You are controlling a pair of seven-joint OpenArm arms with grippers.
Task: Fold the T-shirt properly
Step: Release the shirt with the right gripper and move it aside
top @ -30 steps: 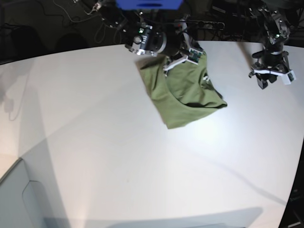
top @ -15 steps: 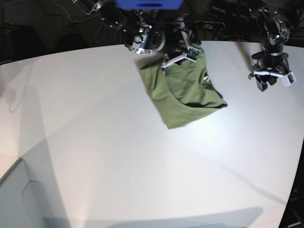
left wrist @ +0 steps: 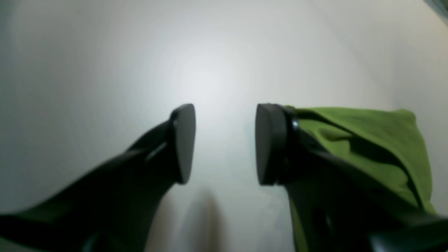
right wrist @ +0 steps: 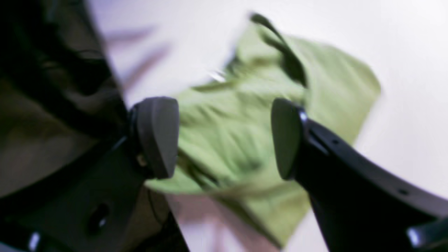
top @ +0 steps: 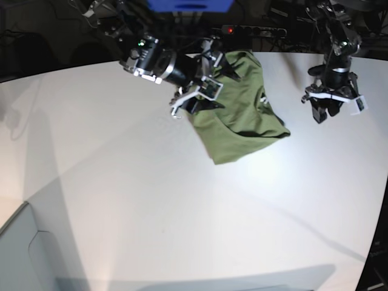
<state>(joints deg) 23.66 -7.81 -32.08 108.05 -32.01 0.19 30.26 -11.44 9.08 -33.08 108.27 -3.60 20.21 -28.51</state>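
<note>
- Olive-green thin cotton T-shirt (top: 242, 115) lies bunched at the white bench's (top: 151, 200) far edge.
- Right pincer (top: 195, 100) just let go, jaws apart, now swung to shirt's near-left side; fold laid.
- Left pincer (top: 330, 100) open, empty, shifted slightly closer.

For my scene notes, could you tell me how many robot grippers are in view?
2. The right gripper is at the T-shirt's left edge in the base view; the left gripper hangs over bare table, apart from the shirt.
</note>
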